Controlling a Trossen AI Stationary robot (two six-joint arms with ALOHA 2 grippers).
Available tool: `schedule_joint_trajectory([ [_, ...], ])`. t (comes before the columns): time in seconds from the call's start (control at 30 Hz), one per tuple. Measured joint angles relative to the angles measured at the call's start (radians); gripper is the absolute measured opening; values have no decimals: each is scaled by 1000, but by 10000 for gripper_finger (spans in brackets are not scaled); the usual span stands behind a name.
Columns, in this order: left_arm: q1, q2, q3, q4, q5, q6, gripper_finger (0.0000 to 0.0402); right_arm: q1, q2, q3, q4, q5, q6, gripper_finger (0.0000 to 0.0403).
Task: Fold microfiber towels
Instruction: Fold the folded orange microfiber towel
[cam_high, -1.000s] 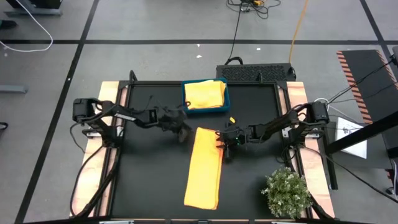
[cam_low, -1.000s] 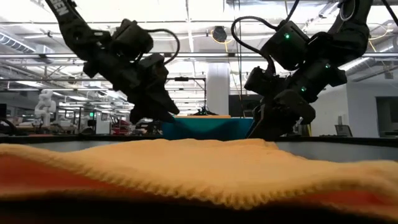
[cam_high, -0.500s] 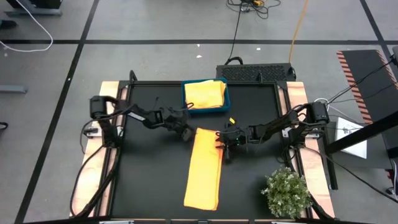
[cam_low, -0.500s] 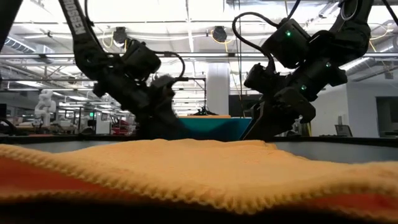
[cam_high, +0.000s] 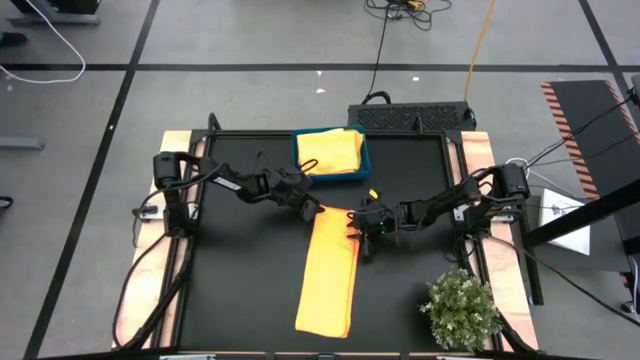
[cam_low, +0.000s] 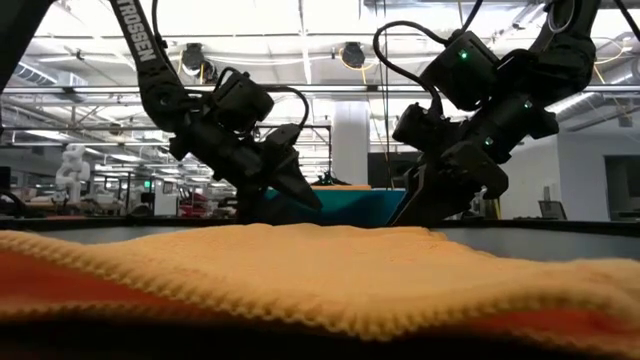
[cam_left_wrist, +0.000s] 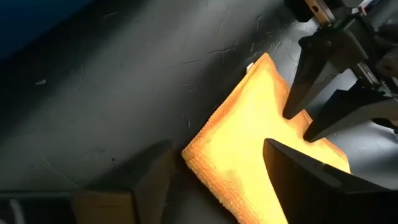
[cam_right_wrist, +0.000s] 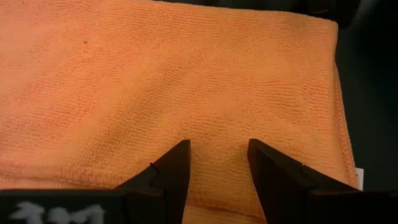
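An orange microfiber towel (cam_high: 330, 270), folded into a long strip, lies flat on the black table and runs from the middle toward the near edge. My left gripper (cam_high: 313, 208) is open at its far left corner (cam_left_wrist: 189, 152), with one finger (cam_left_wrist: 149, 177) off the cloth and the other (cam_left_wrist: 298, 180) over it. My right gripper (cam_high: 358, 228) is open at the strip's far right corner, fingers (cam_right_wrist: 171, 174) above the cloth. A second yellow-orange towel (cam_high: 330, 150) lies folded in the teal tray (cam_high: 297, 162). My right gripper comes slanting down from the table's right. Both fingertips (cam_left_wrist: 291, 113) stand on the top of the towel's far end beside its right long edge, with flat cloth (cam_right_wrist: 217, 124) between them and nothing pinched. Whether my left gripper touches the towel cannot be told.
The teal tray stands at the table's far edge, just behind both grippers. A small bushy green plant (cam_high: 460, 310) sits at the near right corner. Bare black tabletop (cam_high: 240, 290) lies left of the strip.
My left gripper has gone down and toward the table's right, reaching the towel's far left corner, and has opened its fingers. The towel has stayed flat where it was.
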Motion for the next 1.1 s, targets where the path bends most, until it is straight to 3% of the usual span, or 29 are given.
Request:
schedule_joint_trajectory([
  [0.2, -20, -2, -1, -13, -7, -6, 281, 0, 0, 0, 0, 0, -8, 155],
  [0.4, -72, -2, -2, -13, -31, -11, 263, -2, 0, 0, 19, 0, -12, 155],
  [0.73, -81, -2, -5, -3, 10, 41, 144, -2, 0, 0, 27, 1, -10, 155],
  [1.1, -96, 5, -6, 103, -43, 183, 12, -2, -19, 0, 6, 39, -2, 155],
])
